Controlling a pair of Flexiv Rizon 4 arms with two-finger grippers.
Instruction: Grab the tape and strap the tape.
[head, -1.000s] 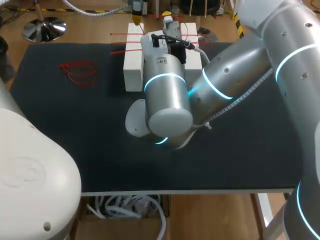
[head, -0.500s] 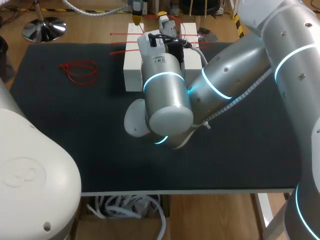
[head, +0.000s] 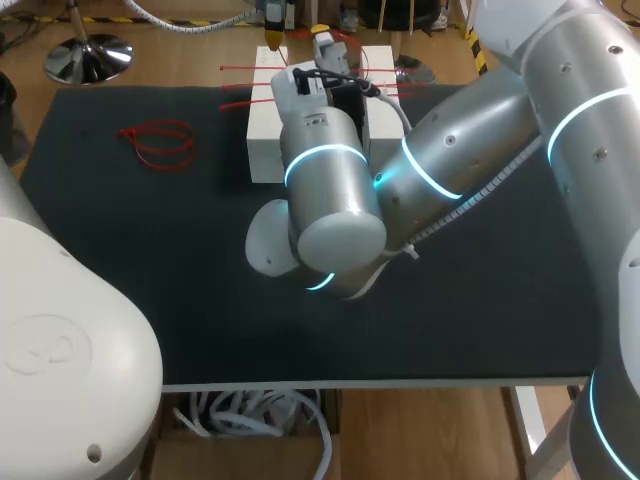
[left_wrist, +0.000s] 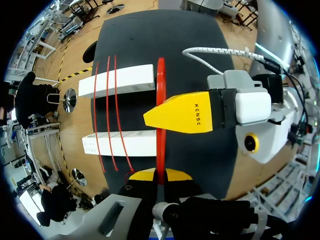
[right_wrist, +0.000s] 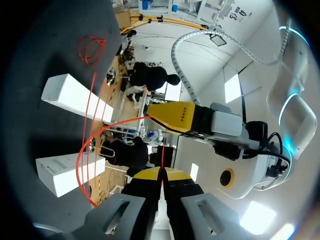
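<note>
Boxes (head: 265, 150) half hidden under right arm (head: 480, 130), counter's (head: 120, 250) far edge | left end effector (left_wrist: 159, 175) clamps red strap (left_wrist: 160, 85) | right end effector (right_wrist: 161, 175) likewise.

White boxes (head: 263, 140) partly behind R arm (head: 330, 200) — L gripper (head: 272, 25) cut by top edge

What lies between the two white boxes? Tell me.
Left wrist view: black table between the white boxes, crossed by thin red straps laid over both.
</note>
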